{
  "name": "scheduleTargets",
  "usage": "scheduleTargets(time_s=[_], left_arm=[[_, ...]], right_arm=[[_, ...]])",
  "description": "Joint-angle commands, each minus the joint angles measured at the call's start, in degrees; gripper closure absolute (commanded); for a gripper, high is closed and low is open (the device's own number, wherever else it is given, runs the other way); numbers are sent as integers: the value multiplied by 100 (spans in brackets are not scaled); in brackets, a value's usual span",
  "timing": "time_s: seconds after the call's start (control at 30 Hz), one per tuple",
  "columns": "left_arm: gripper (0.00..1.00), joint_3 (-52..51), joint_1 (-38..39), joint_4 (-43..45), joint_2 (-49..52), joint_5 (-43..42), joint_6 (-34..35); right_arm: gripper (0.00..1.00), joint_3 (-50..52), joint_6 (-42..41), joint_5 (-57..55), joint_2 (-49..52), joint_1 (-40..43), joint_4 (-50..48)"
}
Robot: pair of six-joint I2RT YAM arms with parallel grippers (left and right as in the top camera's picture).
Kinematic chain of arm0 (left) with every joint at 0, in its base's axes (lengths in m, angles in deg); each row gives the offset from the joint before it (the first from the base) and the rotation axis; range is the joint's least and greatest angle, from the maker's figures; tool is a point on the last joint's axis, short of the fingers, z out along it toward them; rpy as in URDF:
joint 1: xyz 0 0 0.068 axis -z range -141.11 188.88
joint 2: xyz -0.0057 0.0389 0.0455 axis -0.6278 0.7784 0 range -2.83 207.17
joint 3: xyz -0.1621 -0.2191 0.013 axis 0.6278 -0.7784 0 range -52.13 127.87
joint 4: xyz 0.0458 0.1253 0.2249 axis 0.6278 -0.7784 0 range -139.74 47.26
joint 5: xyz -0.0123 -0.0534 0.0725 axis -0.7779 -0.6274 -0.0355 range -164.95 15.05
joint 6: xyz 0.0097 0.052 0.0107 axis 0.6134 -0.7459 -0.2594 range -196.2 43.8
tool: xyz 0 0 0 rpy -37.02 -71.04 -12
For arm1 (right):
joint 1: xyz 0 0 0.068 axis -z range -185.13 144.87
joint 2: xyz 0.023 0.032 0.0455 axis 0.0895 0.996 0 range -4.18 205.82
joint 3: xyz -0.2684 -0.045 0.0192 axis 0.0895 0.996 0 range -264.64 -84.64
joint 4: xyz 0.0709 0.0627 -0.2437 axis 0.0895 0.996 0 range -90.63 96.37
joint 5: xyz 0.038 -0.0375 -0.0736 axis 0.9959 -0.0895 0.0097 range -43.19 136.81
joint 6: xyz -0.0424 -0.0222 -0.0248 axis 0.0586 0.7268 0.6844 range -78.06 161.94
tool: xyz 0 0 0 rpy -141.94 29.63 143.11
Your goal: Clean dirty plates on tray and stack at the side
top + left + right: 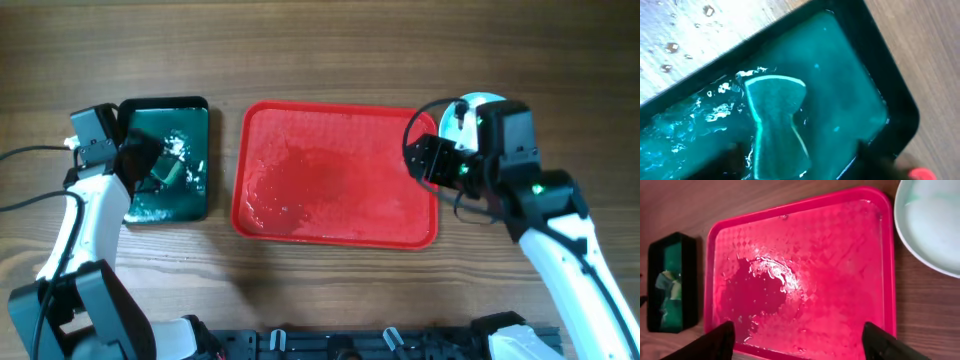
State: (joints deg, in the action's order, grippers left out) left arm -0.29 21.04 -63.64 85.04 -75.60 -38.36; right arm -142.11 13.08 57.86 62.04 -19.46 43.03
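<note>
Closest to the lens: teal sponge [775, 125] sitting in the water of the dark green tray [897, 95], toward the desk's left edge, left gripper [150, 165] right over it; not clamped on it. Over the wet, bare red tray [840, 255], right gripper [805, 342] spread wide. Pale plate [935, 225] off the tray, near the desk's right edge, beneath that arm: risks a knock from a careless swing; faint green trace possibly missed.
</note>
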Motion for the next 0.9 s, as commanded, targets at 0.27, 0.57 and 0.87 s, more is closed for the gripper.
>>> scheduleTargets(time_s=[0.27, 0.57, 0.87], left_arm=[[27, -7, 50, -1926, -3298, -1718, -9], [0, -7, 675, -3770, -5257, -1797, -4], [0, -7, 675, -3770, -5257, -1797, -7]], right_arm=[[18, 9, -568, -2194, -2385, -1060, 1368], [0, 361, -625, -2312, -4170, -1095, 1814], [0, 361, -623, -2315, -4170, -1095, 1816]])
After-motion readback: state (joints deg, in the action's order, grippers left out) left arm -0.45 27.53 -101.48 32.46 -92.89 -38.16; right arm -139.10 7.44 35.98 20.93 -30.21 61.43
